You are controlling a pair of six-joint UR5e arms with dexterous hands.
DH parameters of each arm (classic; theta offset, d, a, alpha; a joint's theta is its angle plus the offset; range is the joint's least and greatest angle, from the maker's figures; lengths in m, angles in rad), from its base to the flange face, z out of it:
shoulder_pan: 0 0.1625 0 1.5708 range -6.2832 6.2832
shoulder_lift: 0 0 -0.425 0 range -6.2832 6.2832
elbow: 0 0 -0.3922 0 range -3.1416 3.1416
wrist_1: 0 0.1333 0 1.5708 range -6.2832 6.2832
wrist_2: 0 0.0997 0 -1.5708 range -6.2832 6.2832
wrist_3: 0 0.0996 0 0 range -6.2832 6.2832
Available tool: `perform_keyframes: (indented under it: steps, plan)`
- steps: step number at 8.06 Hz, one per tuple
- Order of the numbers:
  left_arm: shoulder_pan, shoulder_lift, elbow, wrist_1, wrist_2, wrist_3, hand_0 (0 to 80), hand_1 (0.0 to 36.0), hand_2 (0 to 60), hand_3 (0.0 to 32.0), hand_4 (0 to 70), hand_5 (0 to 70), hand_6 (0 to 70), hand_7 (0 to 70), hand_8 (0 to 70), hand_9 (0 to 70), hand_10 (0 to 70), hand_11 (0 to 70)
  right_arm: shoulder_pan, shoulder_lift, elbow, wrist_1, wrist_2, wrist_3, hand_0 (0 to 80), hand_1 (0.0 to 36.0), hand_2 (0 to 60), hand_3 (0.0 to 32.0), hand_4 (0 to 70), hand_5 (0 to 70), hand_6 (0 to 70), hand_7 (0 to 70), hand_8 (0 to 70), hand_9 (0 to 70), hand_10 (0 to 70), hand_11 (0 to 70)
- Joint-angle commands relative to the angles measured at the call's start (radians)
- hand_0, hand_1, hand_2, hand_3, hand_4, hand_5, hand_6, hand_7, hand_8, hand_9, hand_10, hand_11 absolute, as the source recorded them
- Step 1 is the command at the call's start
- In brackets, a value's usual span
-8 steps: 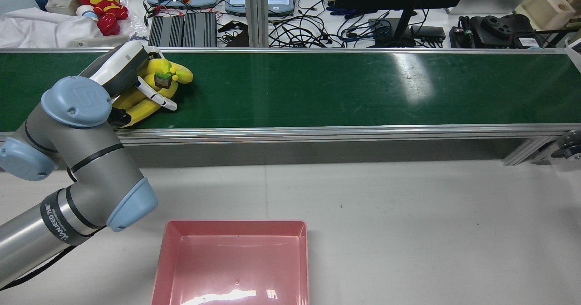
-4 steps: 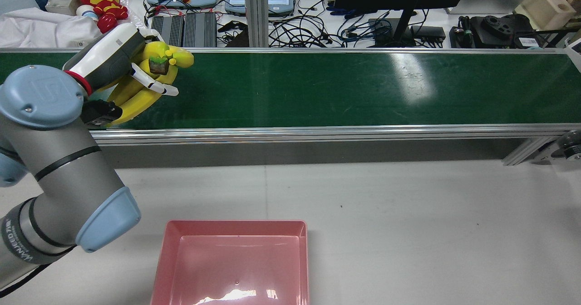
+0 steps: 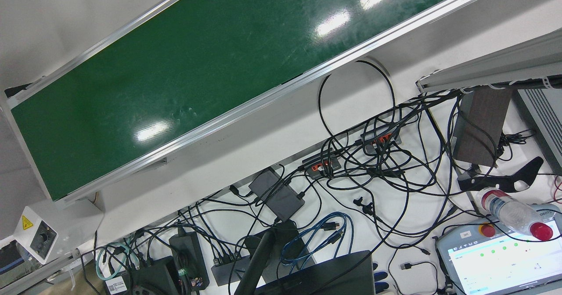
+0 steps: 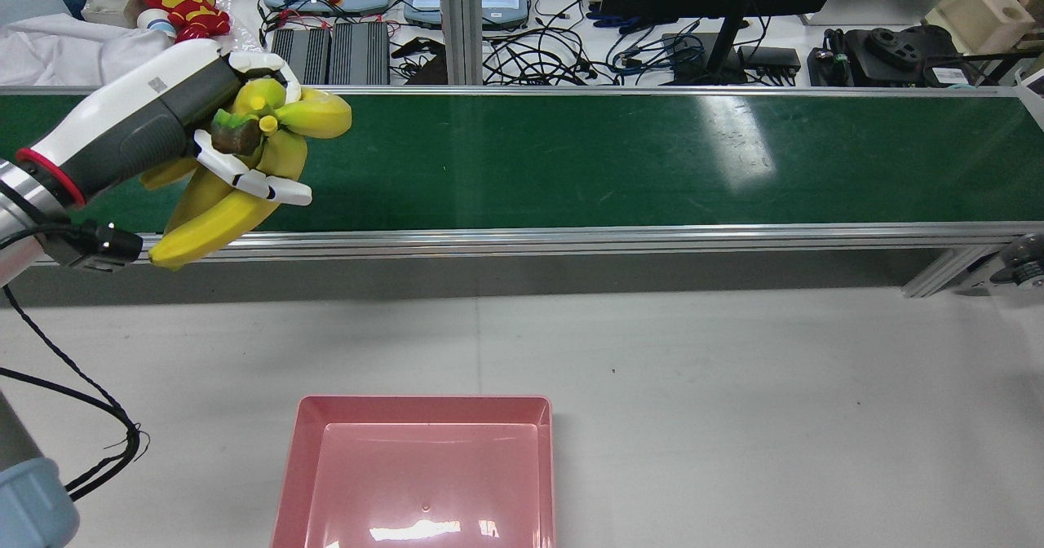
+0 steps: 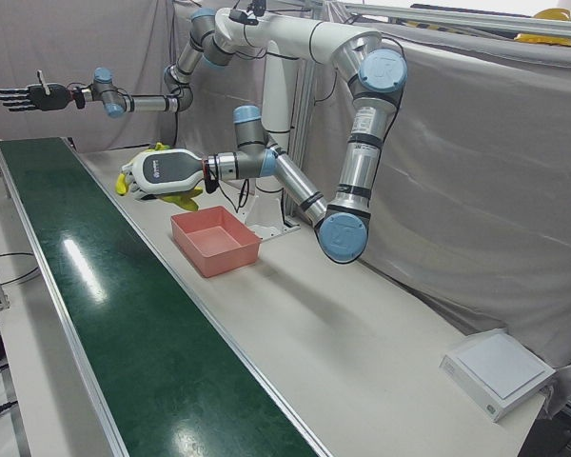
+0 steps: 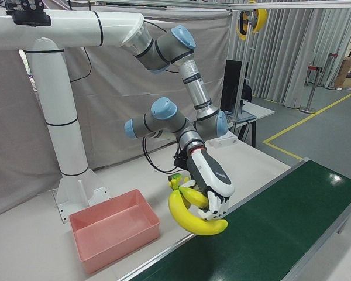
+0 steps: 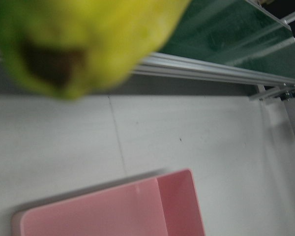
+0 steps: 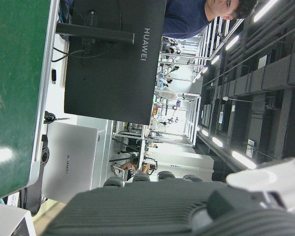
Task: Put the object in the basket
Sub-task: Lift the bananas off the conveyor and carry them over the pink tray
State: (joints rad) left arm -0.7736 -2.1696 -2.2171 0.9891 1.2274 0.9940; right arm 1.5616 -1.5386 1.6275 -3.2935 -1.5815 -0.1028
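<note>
Left robot hand (image 4: 163, 124) was clamped around a banana bunch (image 4: 236, 169), held in the air over the near rail of the green conveyor belt (image 4: 571, 165), at the rear view's far left. Bunch's long axis ran diagonally, tips hanging down toward the counter (image 4: 734, 409). Pink basket (image 4: 420, 470) sat empty on the counter, lower and to the right of the bunch, well apart. Right robot hand (image 5: 24, 97) was parked high with fingers spread, holding nothing, much farther off; judged the carry belongs to the left arm.
</note>
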Motion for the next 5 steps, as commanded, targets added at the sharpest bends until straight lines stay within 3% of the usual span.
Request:
perform_keyframes:
  steps: [1, 2, 3, 5]
  plan:
    - [0.194, 0.076, -0.081, -0.073, 0.101, -0.091, 49.3, 4.3, 9.6, 0.0, 34.0, 70.0, 70.0, 70.0, 68.9, 70.0, 52.2, 70.0, 0.0, 0.0, 0.0, 0.0, 0.0, 0.0, 0.0, 0.0, 0.0, 0.0, 0.0, 0.0, 0.0, 0.0, 0.0, 0.0, 0.0, 0.0]
    - [0.277, 0.077, -0.078, -0.107, 0.093, -0.084, 48.9, 1.4, 1.6, 0.0, 31.5, 70.0, 70.0, 70.0, 70.0, 70.0, 53.5, 70.0, 0.0, 0.0, 0.0, 0.0, 0.0, -0.002, 0.0, 0.0, 0.0, 0.0, 0.0, 0.0, 0.0, 0.0, 0.0, 0.0, 0.0, 0.0]
    - [0.359, 0.086, -0.076, -0.118, 0.089, -0.056, 48.6, 0.8, 0.7, 0.0, 31.2, 70.0, 70.0, 70.0, 70.0, 70.0, 53.6, 70.0, 0.0, 0.0, 0.0, 0.0, 0.0, -0.002, 0.0, 0.0, 0.0, 0.0, 0.0, 0.0, 0.0, 0.0, 0.0, 0.0, 0.0, 0.0]
    - [0.451, 0.097, -0.075, -0.144, -0.013, -0.026, 47.5, 0.0, 0.0, 0.0, 29.6, 70.0, 70.0, 70.0, 68.8, 70.0, 52.2, 70.0, 0.0, 0.0, -0.002, 0.0, 0.0, 0.0, 0.0, 0.0, 0.0, 0.0, 0.0, 0.0, 0.0, 0.0, 0.0, 0.0, 0.0, 0.0]
